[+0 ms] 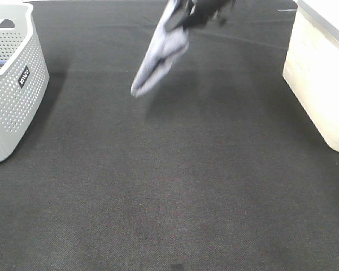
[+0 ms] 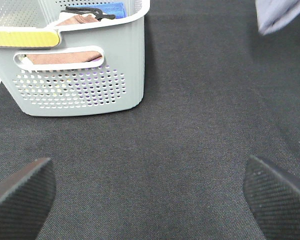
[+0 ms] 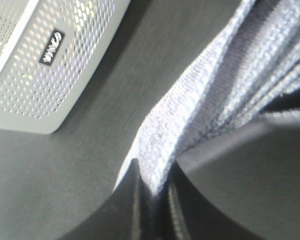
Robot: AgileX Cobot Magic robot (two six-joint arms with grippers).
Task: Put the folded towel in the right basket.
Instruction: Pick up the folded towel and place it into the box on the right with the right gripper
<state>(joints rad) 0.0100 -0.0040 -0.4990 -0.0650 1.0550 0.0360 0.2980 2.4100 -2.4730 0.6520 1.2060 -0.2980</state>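
Note:
The folded towel (image 1: 161,53) is pale lilac-grey and hangs in the air at the top middle of the exterior view, above the dark mat. My right gripper (image 1: 200,14) is shut on its upper end. In the right wrist view the towel (image 3: 225,100) crosses the centre and right of the frame and is pinched between the dark fingers (image 3: 135,205). The right basket (image 1: 322,73) is cream-white and stands at the right edge, apart from the towel. My left gripper (image 2: 150,200) is open and empty, high over the mat. A corner of the towel (image 2: 277,15) shows in the left wrist view.
A grey perforated basket (image 1: 11,84) stands at the left edge. It holds a brown cloth and a blue item, seen in the left wrist view (image 2: 80,75). It also shows in the right wrist view (image 3: 45,55). A dark mat (image 1: 175,186) covers the floor.

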